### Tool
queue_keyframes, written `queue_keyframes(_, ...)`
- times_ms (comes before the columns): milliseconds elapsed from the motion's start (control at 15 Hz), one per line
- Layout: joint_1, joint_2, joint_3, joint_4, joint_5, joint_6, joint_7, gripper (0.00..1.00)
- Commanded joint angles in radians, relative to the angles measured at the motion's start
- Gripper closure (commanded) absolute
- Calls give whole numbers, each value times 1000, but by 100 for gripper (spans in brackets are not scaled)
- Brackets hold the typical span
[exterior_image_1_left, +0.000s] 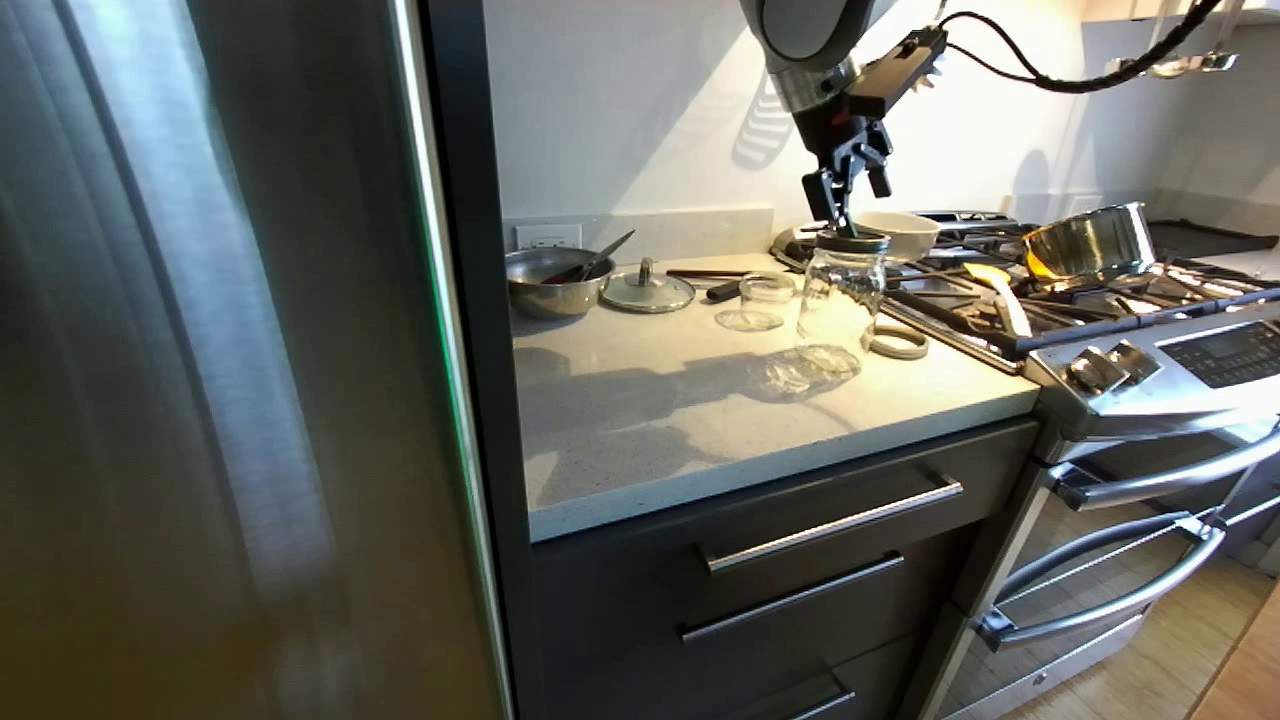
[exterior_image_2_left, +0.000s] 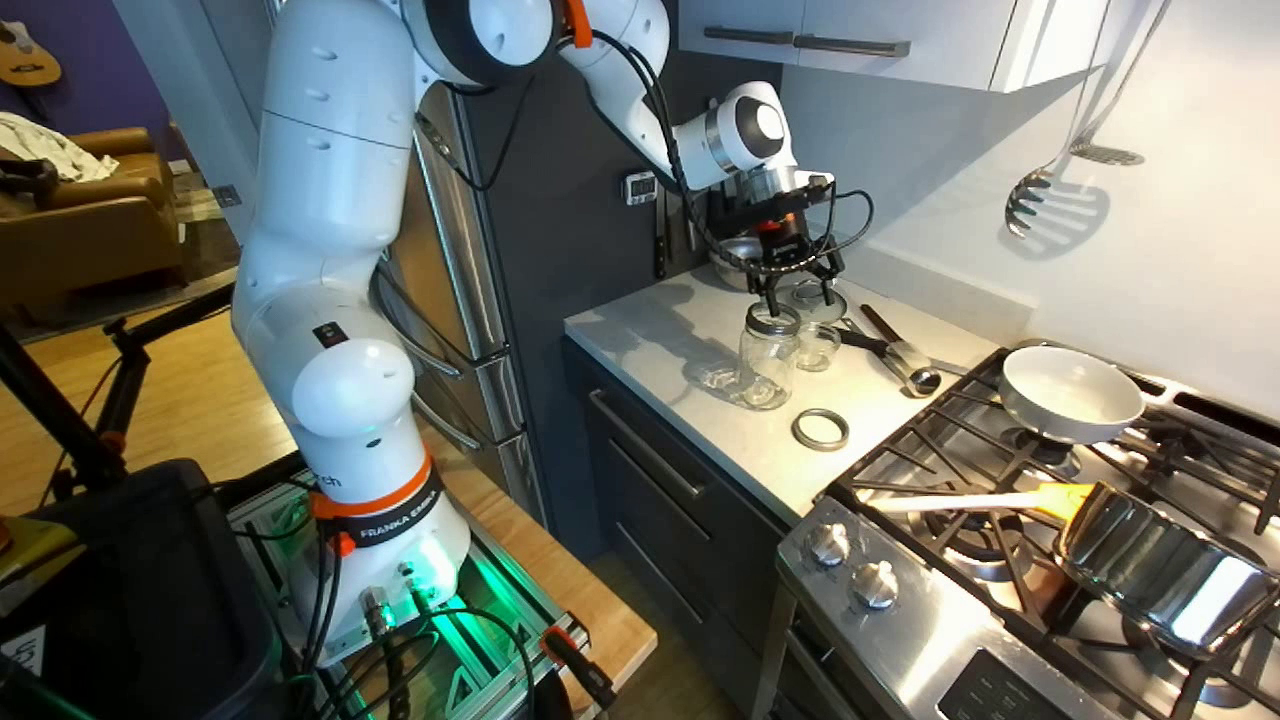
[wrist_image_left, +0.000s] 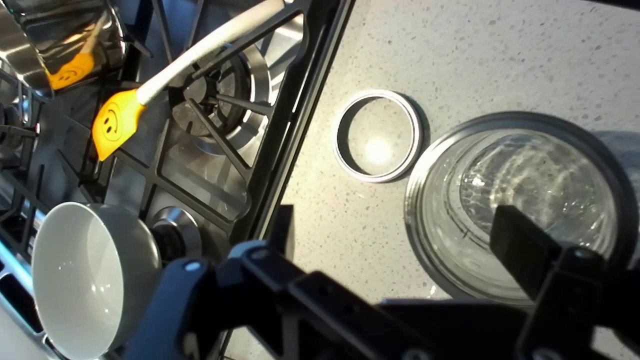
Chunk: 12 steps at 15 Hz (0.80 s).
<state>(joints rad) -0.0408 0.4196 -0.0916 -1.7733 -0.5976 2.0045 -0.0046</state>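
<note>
Standing in this kitchen watching a robot arm reach across the table, with its pincer right up at the mouth of a big glass jar. My read: this is the lining-up-on-the-jar step, no grip made yet. The next move calls for a slow hand imo, because one finger sits over the jar's mouth, or maybe dips just inside, while its partner hangs outside the rim. A sloppy sideways nudge could tip the jar. Pinching from this pose would probably catch the jar's wall between the two, so getting the height right matters.

As for the pincer, it's spread really wide and isn't holding anything. Whether that finger actually touches the glass or the metal-looking band around the top, I can't tell.

The jar stands upright near the stove. Just beside it, on the stove side, a loose ring lies flat, and a smaller glass container stands near the jar, closer to the wall. Farther off toward the fridge are a glass lid and a metal bowl. Stove has a white bowl, a steel pot and a smiley-faced spatula.
</note>
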Motion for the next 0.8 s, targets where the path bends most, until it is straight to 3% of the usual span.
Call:
queue_keyframes(0,-3,-30,3,-41,43,-20,-24,0)
queue_keyframes(733,-4,-58,-4,-71,71,-22,-21,0)
